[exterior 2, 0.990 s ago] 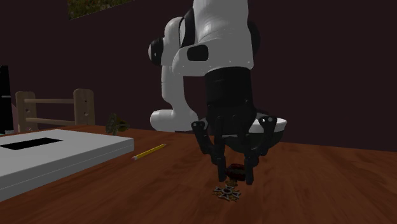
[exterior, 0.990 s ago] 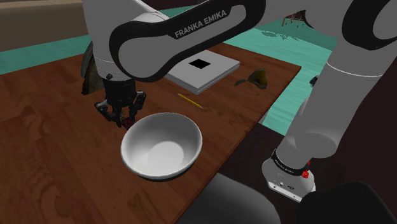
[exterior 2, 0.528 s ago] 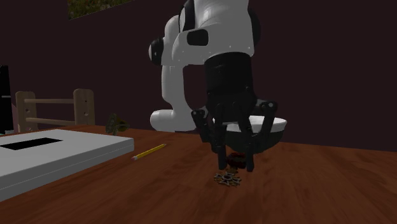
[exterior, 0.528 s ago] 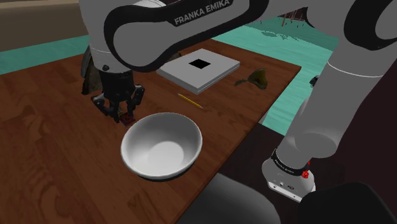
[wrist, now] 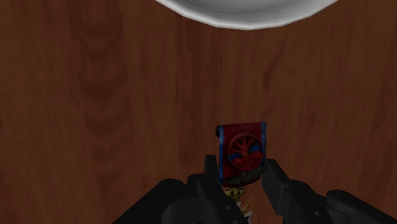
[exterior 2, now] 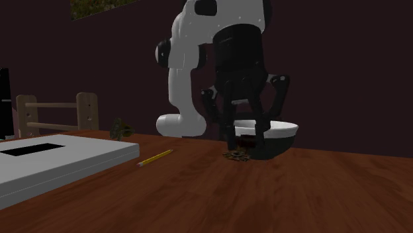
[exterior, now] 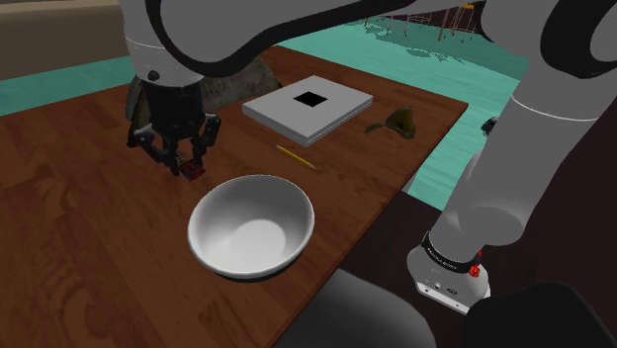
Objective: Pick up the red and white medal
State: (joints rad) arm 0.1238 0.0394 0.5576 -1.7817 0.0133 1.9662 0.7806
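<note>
Brown wooden tabletop (exterior: 79,247) spans the shoulder view, with teal floor (exterior: 435,61) at 1 o'clock. In the second exterior view, a dark maroon wall (exterior 2: 344,79) stands behind, and a pale wooden railed frame (exterior 2: 86,114) is at 9 o'clock.

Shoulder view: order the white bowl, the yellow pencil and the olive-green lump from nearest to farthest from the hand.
From the hand, shut on the red-ribboned medal:
1. White round bowl, right beside it, lower right in the view.
2. Thin yellow pencil, farther to the view's right.
3. Olive-green lump, far right, beyond the pencil.
</note>
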